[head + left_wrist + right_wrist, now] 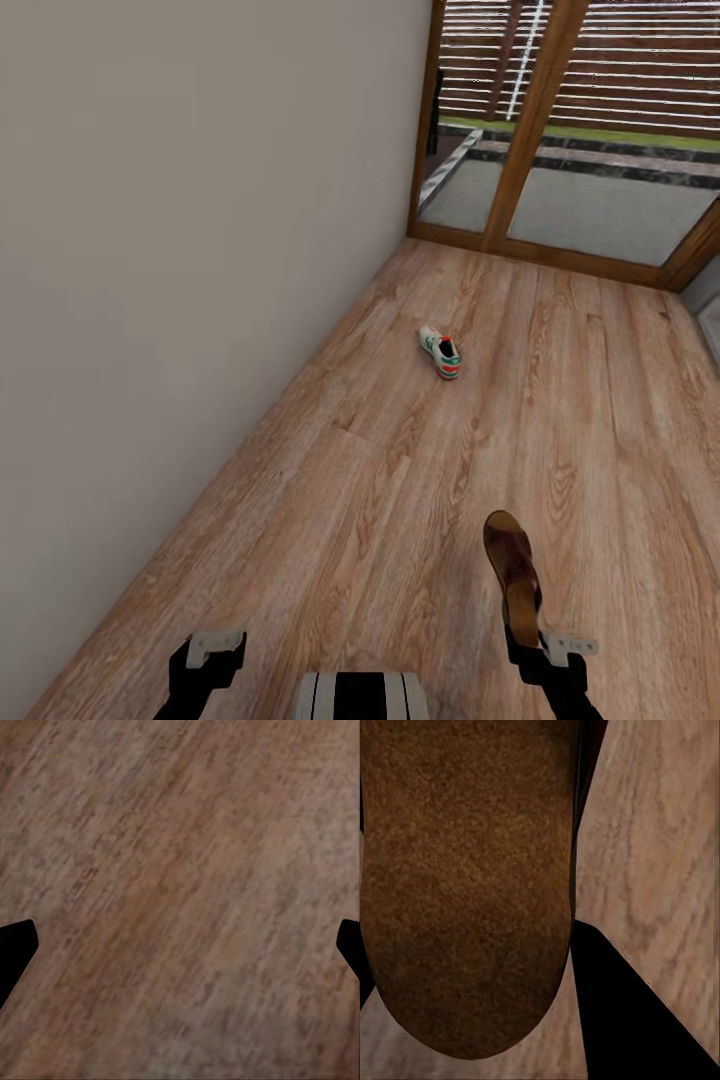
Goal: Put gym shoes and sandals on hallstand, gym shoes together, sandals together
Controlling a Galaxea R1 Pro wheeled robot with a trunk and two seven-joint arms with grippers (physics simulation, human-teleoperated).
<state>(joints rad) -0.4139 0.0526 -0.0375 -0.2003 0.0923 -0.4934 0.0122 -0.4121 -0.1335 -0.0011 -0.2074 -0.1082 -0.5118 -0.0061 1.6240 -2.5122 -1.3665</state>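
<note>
One gym shoe (pixel 440 352), white with green stripes and an orange heel, lies alone on the corridor floor (pixel 380 500) ahead, near the middle. My right gripper (pixel 528 645) is shut on the heel end of a brown sandal (pixel 512 570), held above the planks with its toe pointing forward. In the right wrist view the sandal (pixel 472 885) sits between the jaws, with one black finger (pixel 622 1012) beside it. My left gripper (pixel 212 658) hangs open at the lower left, with nothing between its fingertips (pixel 15 952) but bare floor. A light-grey sliver at the right edge may be the hallstand (pixel 708 300).
A plain beige wall (pixel 180 250) runs along the left side. At the far end stands a wood-framed glass door (pixel 530 130) with a terrace outside. My striped trunk top (pixel 362 696) shows at the bottom centre.
</note>
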